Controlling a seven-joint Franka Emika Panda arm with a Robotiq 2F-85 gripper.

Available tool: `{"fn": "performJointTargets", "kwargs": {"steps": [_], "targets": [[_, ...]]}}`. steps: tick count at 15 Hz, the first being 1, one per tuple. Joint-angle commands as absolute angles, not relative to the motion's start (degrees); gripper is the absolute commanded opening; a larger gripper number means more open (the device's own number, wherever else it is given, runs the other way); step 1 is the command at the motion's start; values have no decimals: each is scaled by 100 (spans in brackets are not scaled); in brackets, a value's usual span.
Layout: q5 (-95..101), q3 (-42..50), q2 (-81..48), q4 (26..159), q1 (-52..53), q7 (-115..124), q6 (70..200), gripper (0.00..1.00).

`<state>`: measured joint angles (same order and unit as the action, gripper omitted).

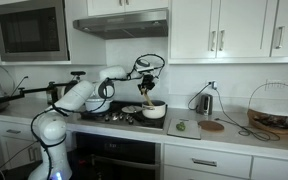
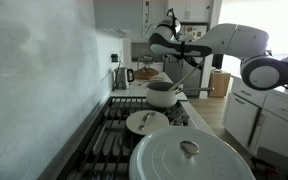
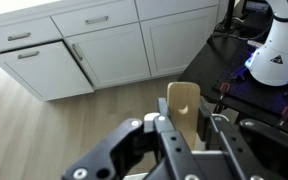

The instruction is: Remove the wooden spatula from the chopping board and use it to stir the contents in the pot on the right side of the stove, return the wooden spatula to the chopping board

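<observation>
My gripper is shut on the wooden spatula and holds it at a slant over the small white pot on the right side of the black stove. I cannot tell whether its lower end touches the pot's contents. In the wrist view the light-tan spatula sits clamped between my fingers, seen against the wood floor below. In an exterior view the gripper hangs above the pot. The pale chopping board with a small green item lies on the counter right of the stove.
A larger white pot with lid and a small loose lid stand on the stove's other burners. A round dark-brown disc, a kettle and a wire basket stand on the counter. The range hood hangs overhead.
</observation>
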<state>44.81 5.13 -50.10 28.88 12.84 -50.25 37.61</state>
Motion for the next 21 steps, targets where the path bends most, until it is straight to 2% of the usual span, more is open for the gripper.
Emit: {"fn": "performJointTargets", "kwargs": {"steps": [1, 9, 21], "targets": [[4088, 424, -5100, 2724, 1246, -4520, 3654, 7], [3511, 400, -5143, 2677, 1274, -3643, 3572, 7], [3399, 375, -5103, 2620, 1373, -3535, 3579, 7]]}}
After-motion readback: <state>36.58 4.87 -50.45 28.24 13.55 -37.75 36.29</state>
